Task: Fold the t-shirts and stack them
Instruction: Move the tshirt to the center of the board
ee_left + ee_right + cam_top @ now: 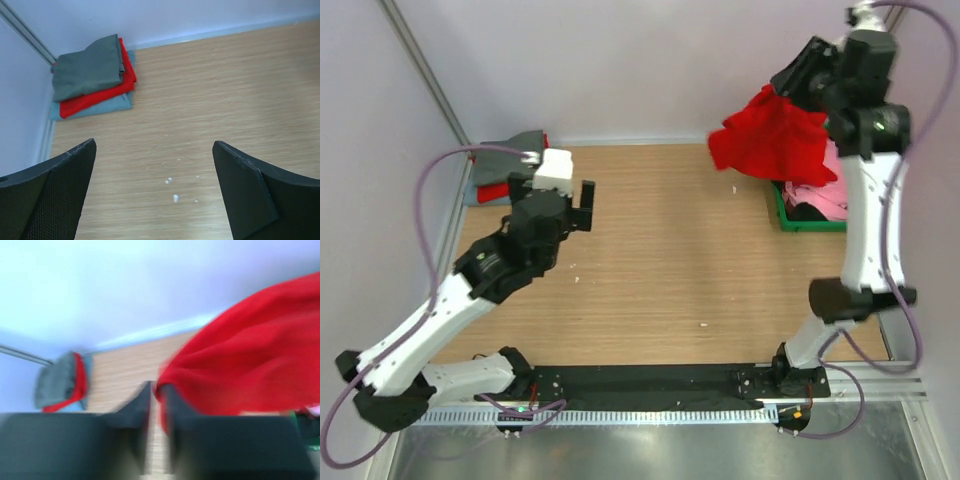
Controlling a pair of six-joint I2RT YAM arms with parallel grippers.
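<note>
My right gripper (798, 82) is raised high at the back right, starting to open on the large bright red t-shirt (768, 140). The shirt hangs bunched above the table's right edge. In the blurred right wrist view the jaws (157, 390) stand nearly together, with the red cloth (250, 365) caught at the tips. A folded stack (505, 165) lies in the far left corner: a grey shirt (87, 67) on top, a red one (95, 97) under it, a light blue-grey one (107, 106) at the bottom. My left gripper (582, 205) is open and empty above bare wood (154, 145), short of the stack.
A green plastic bin (805, 224) stands at the right edge and holds a pink shirt (834, 180) and a dark one (812, 210). Small white crumbs (172, 190) lie on the wooden table (660, 260). Walls close the back and left sides.
</note>
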